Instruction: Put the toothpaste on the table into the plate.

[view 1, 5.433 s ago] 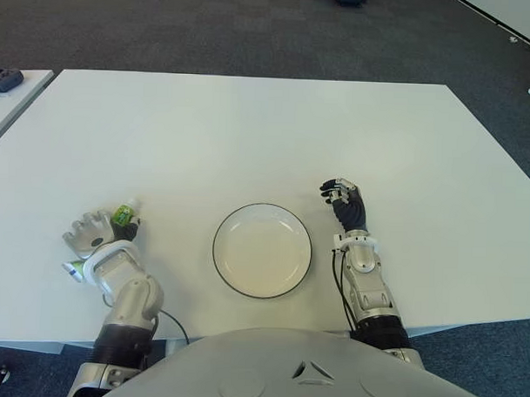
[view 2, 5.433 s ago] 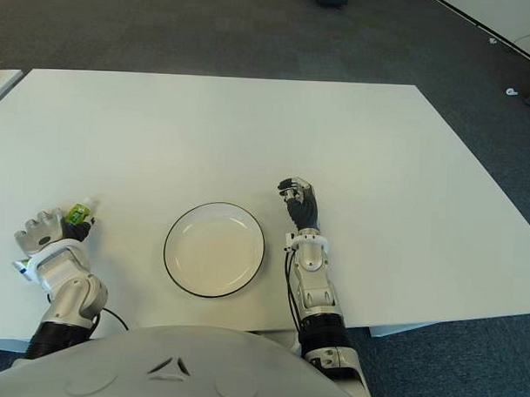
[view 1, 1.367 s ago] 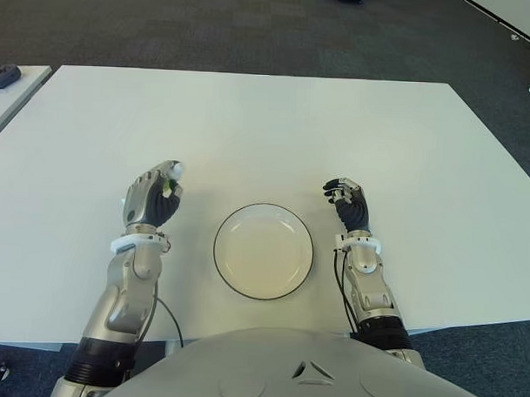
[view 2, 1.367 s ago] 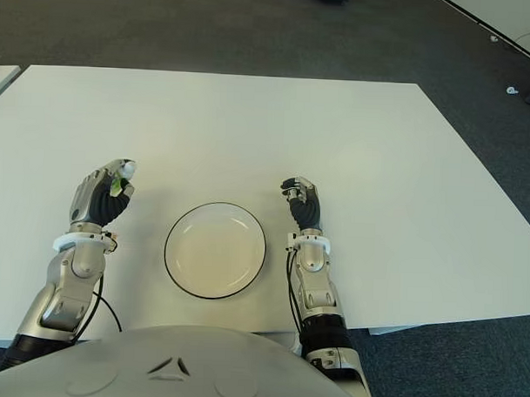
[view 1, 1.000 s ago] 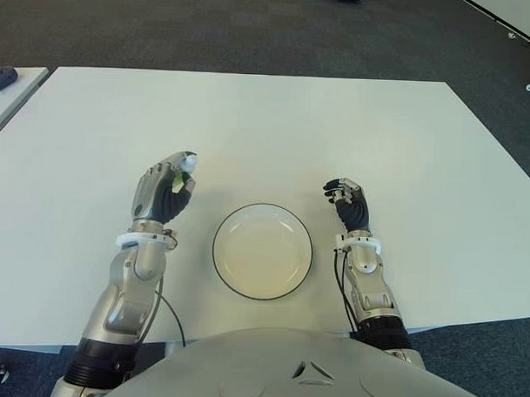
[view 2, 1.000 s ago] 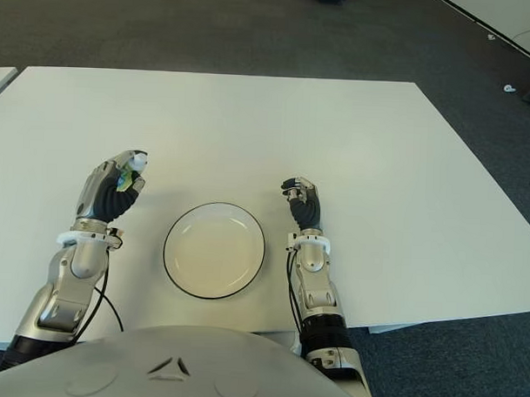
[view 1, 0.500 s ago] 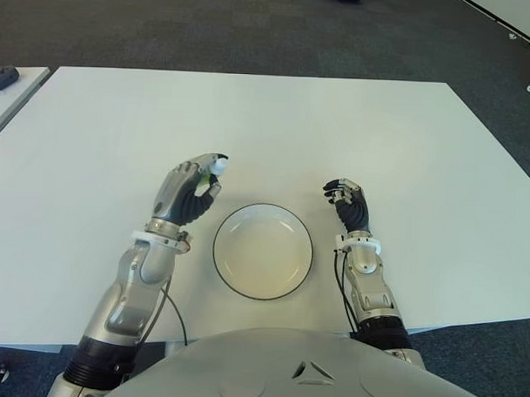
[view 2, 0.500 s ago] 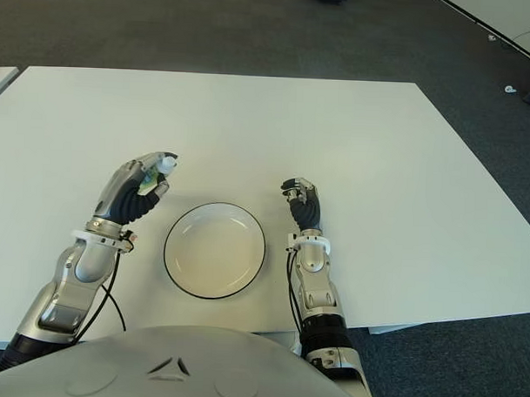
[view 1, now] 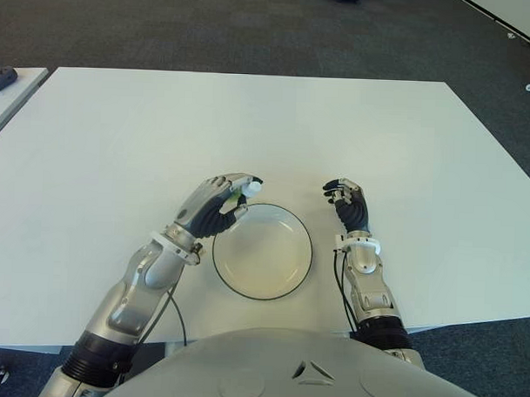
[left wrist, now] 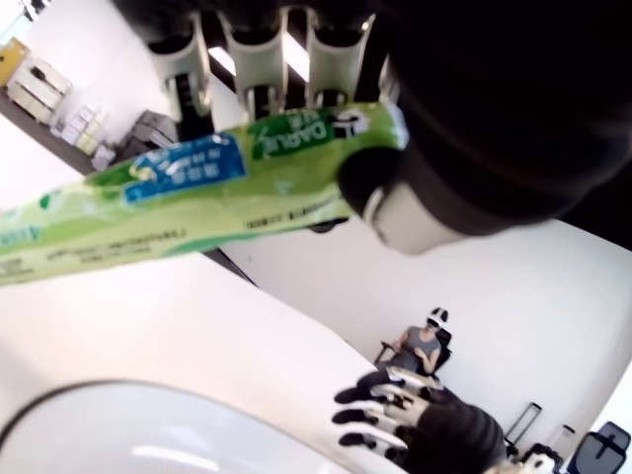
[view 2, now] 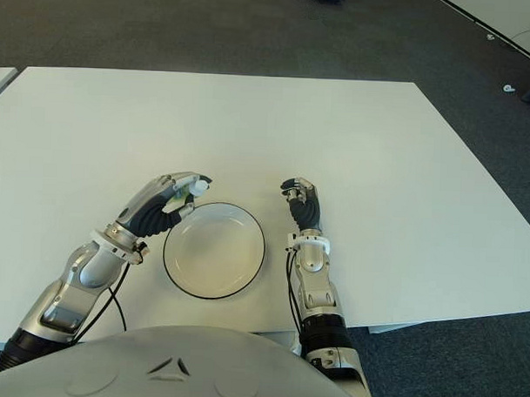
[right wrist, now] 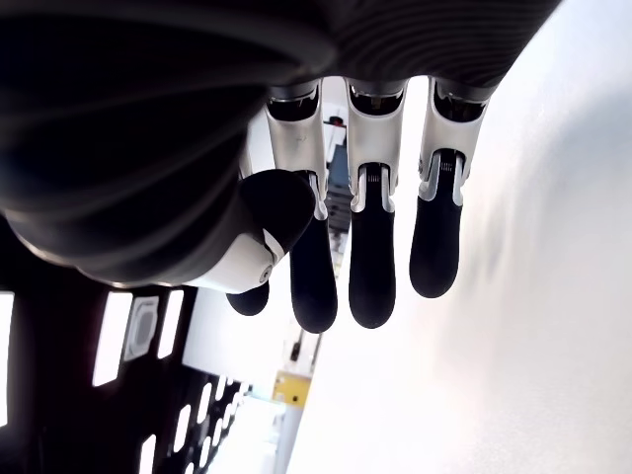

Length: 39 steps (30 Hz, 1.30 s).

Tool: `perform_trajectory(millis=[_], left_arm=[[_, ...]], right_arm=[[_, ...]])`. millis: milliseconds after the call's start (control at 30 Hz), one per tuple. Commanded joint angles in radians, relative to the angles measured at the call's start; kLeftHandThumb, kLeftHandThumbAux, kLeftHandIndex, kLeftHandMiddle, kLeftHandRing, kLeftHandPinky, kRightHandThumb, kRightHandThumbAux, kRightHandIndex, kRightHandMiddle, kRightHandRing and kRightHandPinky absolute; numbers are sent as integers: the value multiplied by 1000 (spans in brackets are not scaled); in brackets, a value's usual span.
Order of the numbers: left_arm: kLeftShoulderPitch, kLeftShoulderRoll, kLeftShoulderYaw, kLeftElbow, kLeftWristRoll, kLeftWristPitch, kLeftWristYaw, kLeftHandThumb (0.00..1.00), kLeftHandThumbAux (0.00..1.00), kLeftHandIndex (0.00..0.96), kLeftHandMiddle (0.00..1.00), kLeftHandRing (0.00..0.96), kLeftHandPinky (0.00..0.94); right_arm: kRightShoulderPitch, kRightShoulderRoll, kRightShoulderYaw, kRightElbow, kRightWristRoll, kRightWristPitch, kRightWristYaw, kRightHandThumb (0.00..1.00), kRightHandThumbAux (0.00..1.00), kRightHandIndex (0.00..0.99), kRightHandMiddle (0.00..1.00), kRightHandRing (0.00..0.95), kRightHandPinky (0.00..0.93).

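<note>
My left hand (view 1: 220, 202) is shut on a green toothpaste tube (left wrist: 197, 193), held in the air over the left rim of the plate (view 1: 290, 281). The tube's white cap (view 1: 253, 186) pokes out past the fingertips, over the plate's far left edge. The plate is white with a dark rim and holds nothing. It sits near the front edge of the white table (view 1: 250, 128). My right hand (view 1: 348, 204) shows just right of the plate, fingers loosely curled and holding nothing.
A second white table's corner (view 1: 7, 94) with a dark object (view 1: 3, 74) shows at far left. Dark carpet surrounds the table. A seated person (left wrist: 415, 346) is visible far off in the left wrist view.
My left hand has carried the toothpaste from the table's left front area rightward, and now reaches the plate's left rim. The right hand has not moved.
</note>
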Motion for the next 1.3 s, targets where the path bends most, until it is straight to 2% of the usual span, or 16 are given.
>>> perform_trajectory(millis=[33,600,900,1300], left_arm=[[-19,11,-22,38,-15,-32,-32,711,712,442,832,815,798],[-63,-3,-117,129,67,-22,-57,714,712,441,846,829,831],[-101,-2,-159,207,86,-41,-49,714,712,441,867,848,850],[-118,-18,-191,267,130,-42,-11,711,713,441,842,830,813]], right_arm=[[1,3,-2,-6,0,10,2,841,690,423,459,442,449],[5,2,-3,-11,5,9,11,842,689,431,456,442,454],[6,3,-5,-13,4,12,6,842,689,428,457,440,448],[6,1,-5,-14,-4,18,2,841,690,423,459,441,453]])
